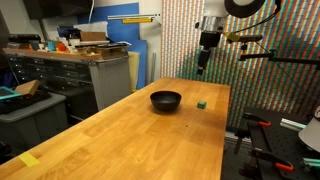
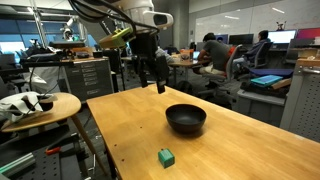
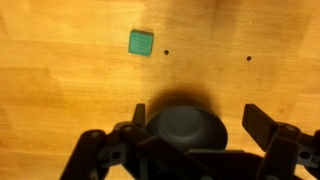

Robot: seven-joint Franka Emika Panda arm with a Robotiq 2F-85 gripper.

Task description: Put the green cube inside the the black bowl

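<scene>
The green cube sits on the wooden table, a short way from the black bowl. Both show in the other exterior view too, the cube near the table's front edge and the bowl behind it. My gripper hangs high above the table, open and empty; it also shows in an exterior view. In the wrist view the cube lies at upper left, the bowl lies between my open fingers, far below them.
The wooden table is long, with a yellow tape piece near one corner. A round stool with items stands beside the table. Workbenches and people sit in the background.
</scene>
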